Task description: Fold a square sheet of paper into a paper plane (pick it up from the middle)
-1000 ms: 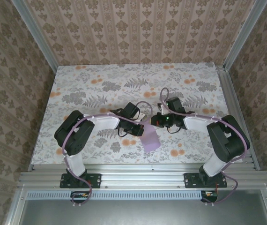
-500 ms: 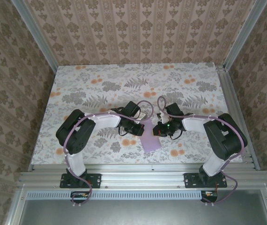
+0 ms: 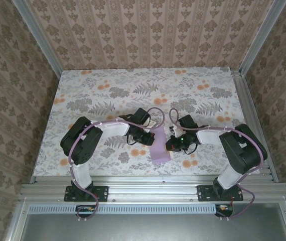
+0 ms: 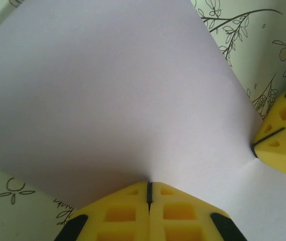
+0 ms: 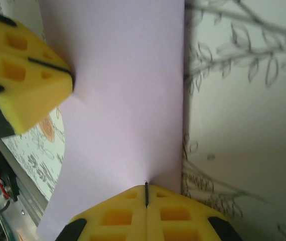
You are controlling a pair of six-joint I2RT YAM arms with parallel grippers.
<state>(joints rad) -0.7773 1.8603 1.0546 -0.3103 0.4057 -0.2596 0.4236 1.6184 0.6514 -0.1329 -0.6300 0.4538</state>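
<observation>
At table's near centre: left gripper (image 4: 149,188) and right gripper (image 5: 146,189) each shut, pressing down on square sheet of paper (image 3: 159,148). Best: hold left still, slide right along the fold, avoid tearing.

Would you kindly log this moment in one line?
left tool: shut, pressing on thin pale lilac paper sheet | right tool: shut, pressing on same sheet | sheet: spans both tools

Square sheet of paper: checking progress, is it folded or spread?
Apparently folded: the square sheet of paper looks narrow, with a straight fold edge, pressed down by left gripper and right gripper.
</observation>
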